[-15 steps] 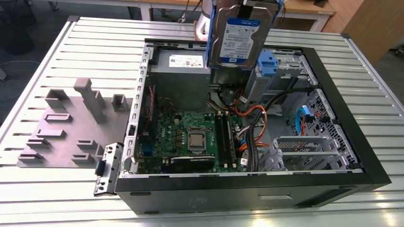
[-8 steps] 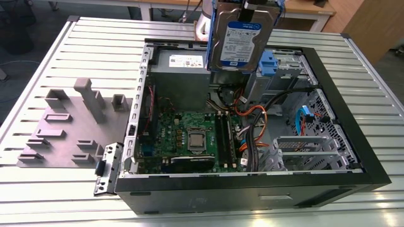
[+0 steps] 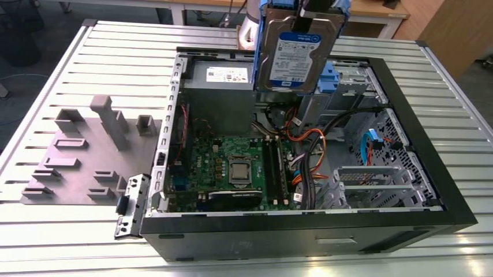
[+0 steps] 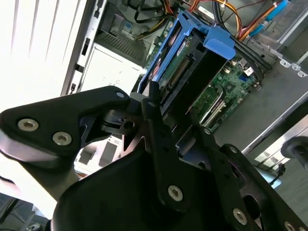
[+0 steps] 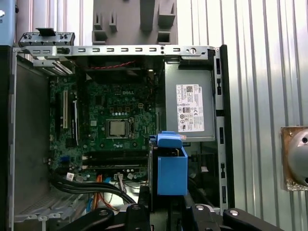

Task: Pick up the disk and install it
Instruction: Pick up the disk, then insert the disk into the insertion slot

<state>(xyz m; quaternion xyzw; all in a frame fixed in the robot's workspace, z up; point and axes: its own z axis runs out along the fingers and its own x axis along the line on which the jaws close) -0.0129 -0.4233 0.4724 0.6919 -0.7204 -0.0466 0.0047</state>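
Gripper (image 4: pixel 144 98) linkage sits closest to the lens in both wrist views: black arms, silver bolt heads. Jaws drawn in and clamped on the disk (image 3: pixel 297 55). Blue rails run down both long edges of the disk.

Exterior view: disk hangs upright from the gripper, label side toward the camera, at 12 o'clock of the open computer case (image 3: pixel 308 234). It is held above the case's far end, not seated in any bay. Its lower edge shows just beside the power supply (image 3: pixel 219 75), a grey box with a white sticker at the case's 11 o'clock.

Motherboard (image 3: pixel 231 167) lies flat on the case floor, from centre toward 7 o'clock, with the processor socket (image 3: pixel 239 171) in its middle. Orange and black cables (image 3: pixel 308 141) are bunched at its 3 o'clock. Perforated metal cage (image 3: pixel 370 184) at the case's 4 o'clock.

Case rests on a slatted metal table (image 3: pixel 62 248). Grey block with posts (image 3: pixel 85 156) stands on the table at the case's 9 o'clock, near but apart. Loose metal bracket (image 3: pixel 131 205) stands against the case's 8 o'clock corner.
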